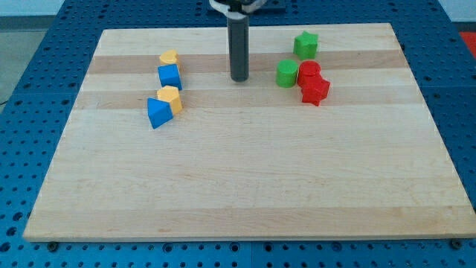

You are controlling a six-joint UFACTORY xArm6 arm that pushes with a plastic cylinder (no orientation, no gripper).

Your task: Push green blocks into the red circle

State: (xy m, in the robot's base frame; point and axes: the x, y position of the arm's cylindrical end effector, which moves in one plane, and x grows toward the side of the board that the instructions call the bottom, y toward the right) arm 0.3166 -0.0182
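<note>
On the wooden board (245, 186), my tip (239, 79) stands left of the green cylinder (287, 73), which touches the red cylinder (309, 73). I carry no claw, just a rod. The green star (305, 45) sits above; I'd circle behind it and push it down slowly. No writing is visible.

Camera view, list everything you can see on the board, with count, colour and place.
Green star block: one, green, upper right.
Green cylinder block: one, green, touching the red cylinder's left side.
Red cylinder block: one, red, right of centre.
Red star block: one, red, just below the red cylinder.
Yellow blocks: two, yellow, left side, upper and lower.
Blue blocks: two, blue, left side, upper and lower.
Wooden board: one, light wood, on a blue table.
My tip: one, dark rod, left of the green cylinder, apart from it.
</note>
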